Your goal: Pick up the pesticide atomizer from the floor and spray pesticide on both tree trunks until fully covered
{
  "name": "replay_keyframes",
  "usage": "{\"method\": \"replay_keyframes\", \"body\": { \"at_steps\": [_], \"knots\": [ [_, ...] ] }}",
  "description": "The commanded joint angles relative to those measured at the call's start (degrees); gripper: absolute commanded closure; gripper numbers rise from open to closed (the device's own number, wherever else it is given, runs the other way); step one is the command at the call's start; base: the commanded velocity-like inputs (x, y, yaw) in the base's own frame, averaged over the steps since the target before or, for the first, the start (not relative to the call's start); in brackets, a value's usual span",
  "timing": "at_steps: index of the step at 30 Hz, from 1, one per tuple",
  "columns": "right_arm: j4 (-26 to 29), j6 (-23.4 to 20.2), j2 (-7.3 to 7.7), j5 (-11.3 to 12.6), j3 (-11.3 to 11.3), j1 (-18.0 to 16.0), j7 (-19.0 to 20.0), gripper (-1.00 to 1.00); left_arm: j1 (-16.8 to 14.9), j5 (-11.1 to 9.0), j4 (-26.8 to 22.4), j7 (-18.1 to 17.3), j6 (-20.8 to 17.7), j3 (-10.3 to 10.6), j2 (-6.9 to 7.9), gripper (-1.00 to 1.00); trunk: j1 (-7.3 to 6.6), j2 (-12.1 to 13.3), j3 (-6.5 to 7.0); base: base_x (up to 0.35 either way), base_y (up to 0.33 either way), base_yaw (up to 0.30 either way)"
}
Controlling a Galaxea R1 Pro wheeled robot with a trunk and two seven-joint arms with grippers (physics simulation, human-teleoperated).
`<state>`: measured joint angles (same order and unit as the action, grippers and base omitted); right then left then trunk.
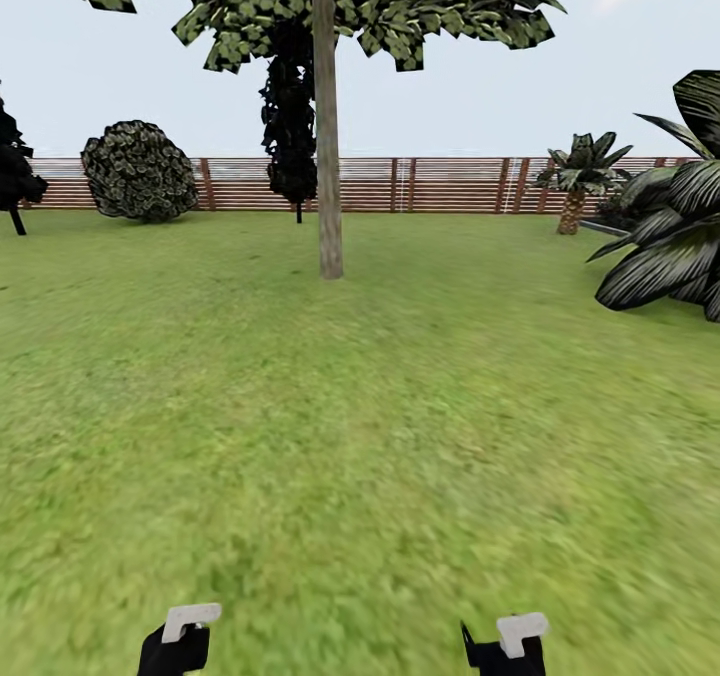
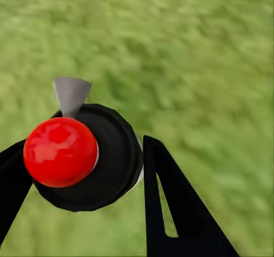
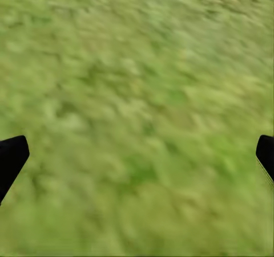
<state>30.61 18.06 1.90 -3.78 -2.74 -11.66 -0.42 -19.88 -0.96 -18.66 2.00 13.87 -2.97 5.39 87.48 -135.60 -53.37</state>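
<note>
Ahead, a tree trunk (image 1: pixel 328 156) is rising from the grass lawn (image 1: pixel 360 406), with the wooden fence (image 1: pixel 450 184) running behind it. The left gripper (image 2: pixel 85 166) is clamping its fingers (image 2: pixel 171 205) on the pesticide atomizer (image 2: pixel 85 154), its red knob facing the wrist camera. The right gripper (image 3: pixel 137 154) is hanging over the lawn, fingers spread wide apart.

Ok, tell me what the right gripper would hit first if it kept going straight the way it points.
Only the grass lawn: the right gripper is open and empty, and nothing else lies in its line, though depth is unclear.
</note>
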Motion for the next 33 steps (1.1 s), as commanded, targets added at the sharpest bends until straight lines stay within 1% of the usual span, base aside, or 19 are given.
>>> {"method": "replay_keyframes", "body": {
  "at_steps": [1, 33],
  "knots": [
    [-0.03, 0.14, 0.03, -0.36, -0.07, -0.01, -0.08, -1.00, -0.04, -0.11, 0.03, 0.02, 0.19, -0.06, -0.02, 1.00, 0.02, -0.02, -0.05, 0.335, 0.000, 0.000],
    [-0.01, 0.14, 0.03, -0.35, -0.07, -0.03, -0.11, -1.00, 0.00, -0.11, 0.03, 0.02, 0.19, -0.04, -0.01, 1.00, 0.02, -0.02, -0.05, 0.335, 0.000, 0.000]
  ]
}}
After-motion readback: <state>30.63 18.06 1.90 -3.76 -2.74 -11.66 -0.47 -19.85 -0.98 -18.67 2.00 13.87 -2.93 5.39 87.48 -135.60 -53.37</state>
